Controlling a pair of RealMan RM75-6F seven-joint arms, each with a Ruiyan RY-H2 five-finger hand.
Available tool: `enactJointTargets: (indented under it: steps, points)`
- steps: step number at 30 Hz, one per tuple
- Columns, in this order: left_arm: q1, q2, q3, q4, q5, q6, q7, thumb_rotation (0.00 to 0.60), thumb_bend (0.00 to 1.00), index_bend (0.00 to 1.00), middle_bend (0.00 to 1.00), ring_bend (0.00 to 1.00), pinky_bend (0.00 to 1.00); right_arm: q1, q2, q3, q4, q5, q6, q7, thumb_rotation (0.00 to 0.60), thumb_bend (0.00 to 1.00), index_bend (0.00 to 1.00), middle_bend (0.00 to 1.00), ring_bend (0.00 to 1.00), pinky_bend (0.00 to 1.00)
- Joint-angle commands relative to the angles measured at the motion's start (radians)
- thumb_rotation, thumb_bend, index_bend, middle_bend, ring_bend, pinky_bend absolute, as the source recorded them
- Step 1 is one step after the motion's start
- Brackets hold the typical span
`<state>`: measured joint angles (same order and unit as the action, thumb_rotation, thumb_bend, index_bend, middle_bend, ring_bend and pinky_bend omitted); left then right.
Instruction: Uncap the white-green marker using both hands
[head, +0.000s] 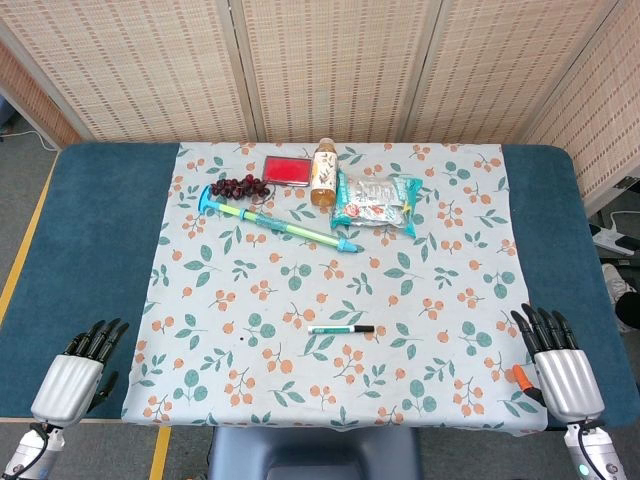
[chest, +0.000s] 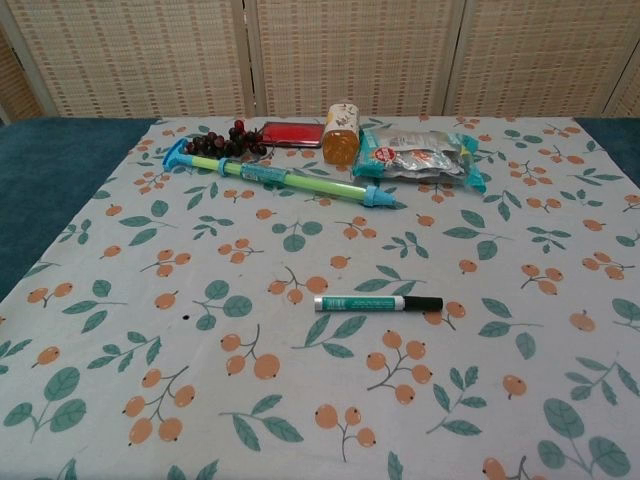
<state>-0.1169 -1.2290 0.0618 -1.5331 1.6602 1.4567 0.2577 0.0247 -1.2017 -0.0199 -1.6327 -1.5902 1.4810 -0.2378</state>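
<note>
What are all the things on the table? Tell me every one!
marker: 1, white-green with black cap, lying near the middle front
water squirter toy: 1, blue and green, lying slantwise at the back
grapes: 1 bunch, dark red, back left
red case: 1, flat, back
bottle: 1, amber drink, back middle
snack bag: 1, teal and silver, back right
tablecloth: 1, pale with orange fruit print
left hand: 1, silver-black, front left edge, holding nothing
right hand: 1, silver-black, front right edge, holding nothing

Left hand (head: 78, 372), right hand (head: 556, 360) empty, apart.
</note>
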Motion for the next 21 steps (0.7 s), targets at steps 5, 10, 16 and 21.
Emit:
enactJointTargets:
  steps: [5,10,16,21]
  points:
    - [-0.018,-0.024,0.002,-0.003,0.028,-0.011,-0.013,0.6,0.45,0.02,0.06,0.08,0.27,0.003,-0.003,0.003,0.004,0.008,-0.007,0.0,0.6,0.25,0.0,0.0,0.0,0.0]
    - [-0.078,-0.14,-0.053,0.012,0.074,-0.02,0.064,0.6,0.45,0.11,0.2,0.58,0.84,0.007,-0.016,0.001,0.013,0.01,-0.018,-0.013,0.6,0.25,0.0,0.0,0.0,0.0]
    - [-0.185,-0.307,-0.102,0.012,0.072,-0.143,0.169,0.6,0.45,0.2,0.31,0.77,0.98,0.006,-0.026,0.007,0.015,0.014,-0.009,-0.026,0.6,0.25,0.0,0.0,0.0,0.0]
    - [-0.221,-0.507,-0.12,0.053,0.031,-0.186,0.23,0.6,0.45,0.34,0.4,0.81,1.0,0.004,-0.03,0.015,0.019,0.017,0.002,-0.024,0.6,0.25,0.0,0.0,0.0,0.0]
